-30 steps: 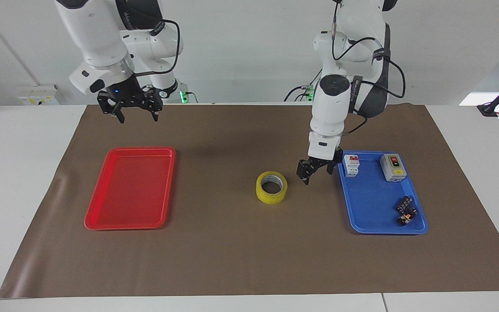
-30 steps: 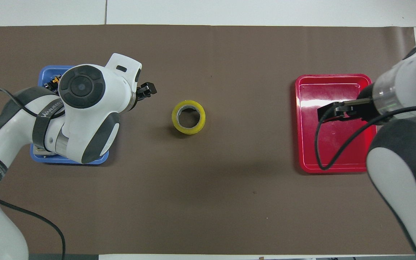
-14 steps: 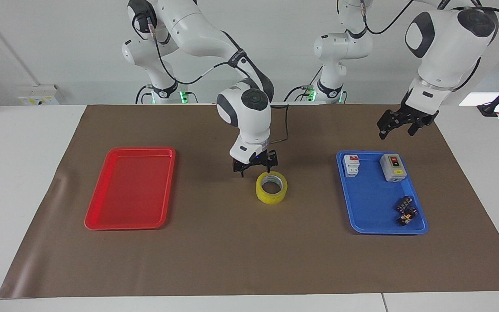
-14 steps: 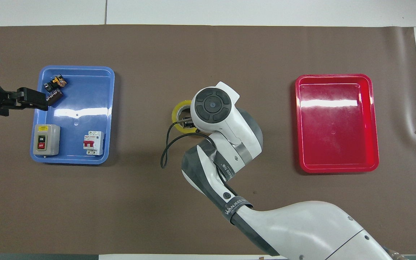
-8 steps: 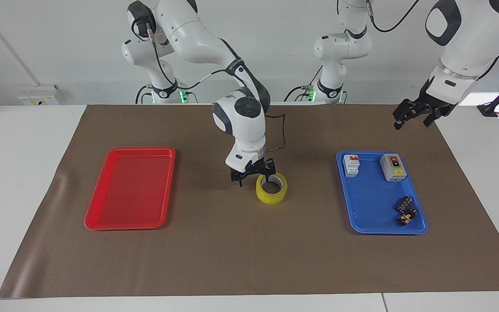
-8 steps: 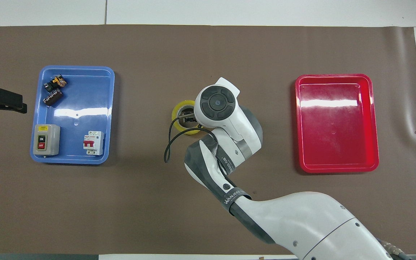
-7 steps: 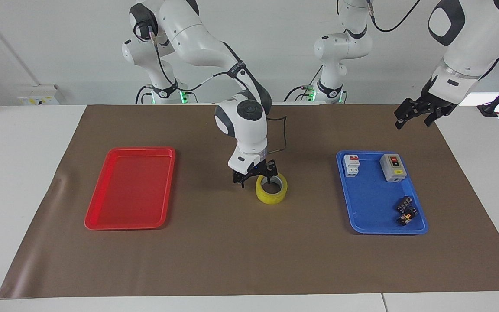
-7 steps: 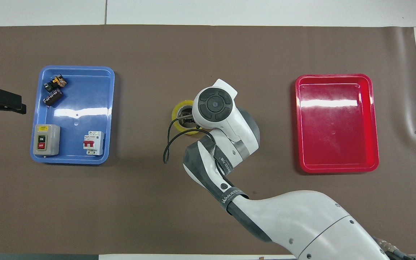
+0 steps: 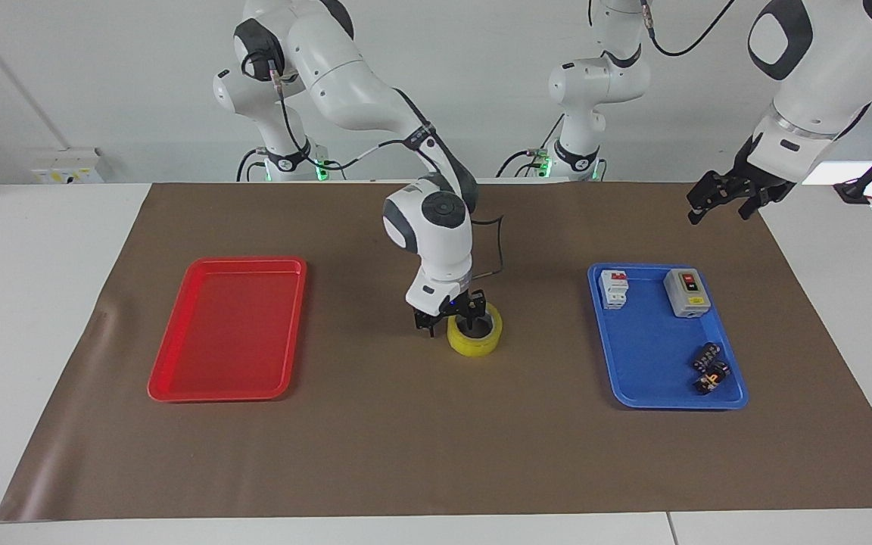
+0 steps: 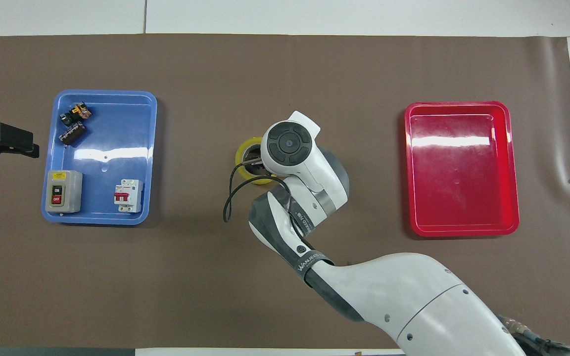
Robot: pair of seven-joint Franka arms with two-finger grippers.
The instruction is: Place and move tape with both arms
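Observation:
The yellow tape (image 9: 479,338) lies flat on the brown mat (image 9: 436,454) at mid-table, between the two trays. My right gripper (image 9: 452,321) is down on it and open. One finger stands in the core and the other outside the wall, on the side toward the right arm's end. In the overhead view the right arm's wrist covers most of the tape (image 10: 241,156). My left gripper (image 9: 720,210) is open and empty, and waits in the air over the mat's edge at the left arm's end; it also shows in the overhead view (image 10: 23,141).
A red tray (image 9: 228,333) lies bare toward the right arm's end (image 10: 463,198). A blue tray (image 9: 652,356) toward the left arm's end holds a grey switch box (image 9: 686,292), a white breaker (image 9: 615,288) and small dark parts (image 9: 711,369).
My right gripper has come across and down from high over the red tray to straddle the tape's wall. My left gripper has moved up and back to its end of the table. The tape has not moved.

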